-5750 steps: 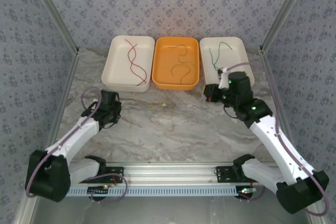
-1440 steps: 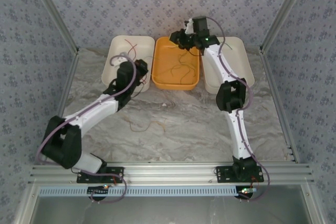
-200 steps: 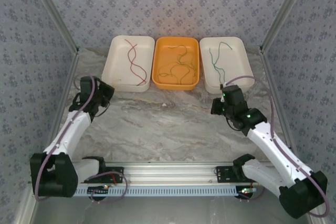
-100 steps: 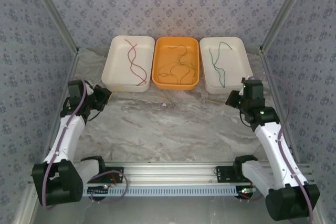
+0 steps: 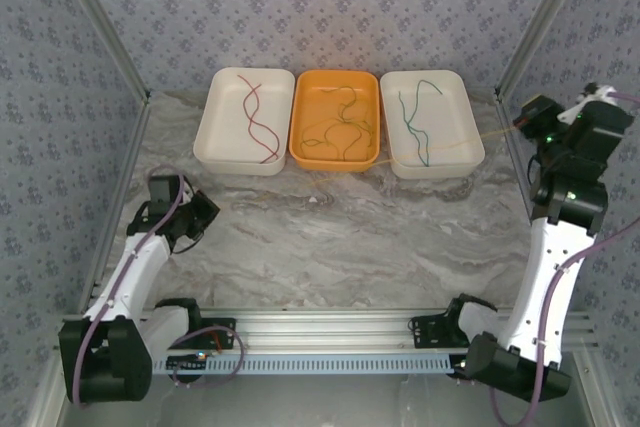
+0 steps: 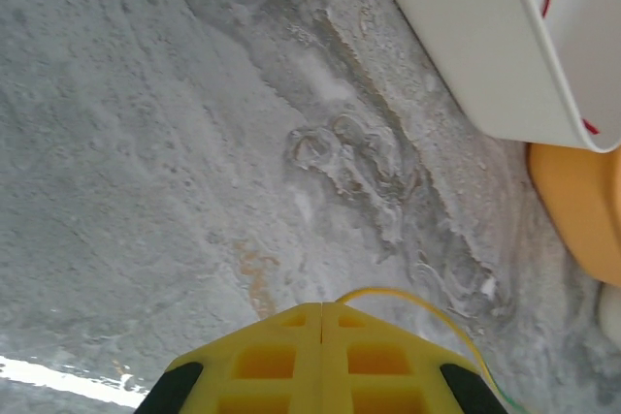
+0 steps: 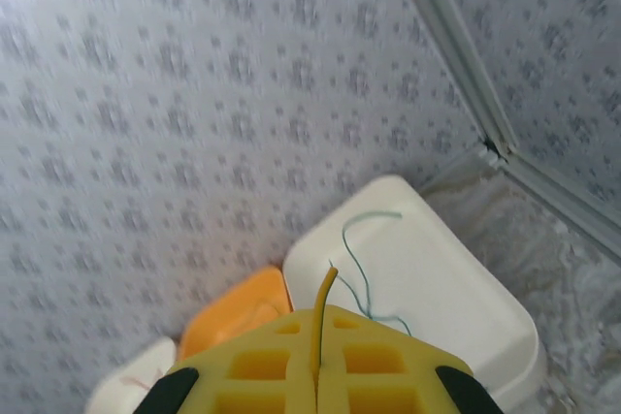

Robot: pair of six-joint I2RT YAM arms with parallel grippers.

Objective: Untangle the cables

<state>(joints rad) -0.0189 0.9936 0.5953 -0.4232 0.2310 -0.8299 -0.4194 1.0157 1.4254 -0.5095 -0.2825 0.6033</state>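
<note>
A thin yellow cable stretches from my right gripper leftward over the front corner of the right white tray. In the right wrist view that gripper is shut on the yellow cable, raised by the right wall. My left gripper is low over the near-left table. Its jaws are shut, and a yellow cable arcs out from the tips to the right. A dark red cable lies in the left white tray. Green cables lie in the right tray.
The orange middle tray holds several green and yellowish cables lying over one another. The three trays stand in a row at the back. Patterned walls and metal frame posts close in both sides.
My right arm has swung out to the right wall and risen. The left arm has stayed at the near left. The yellow cable now stretches out between them.
</note>
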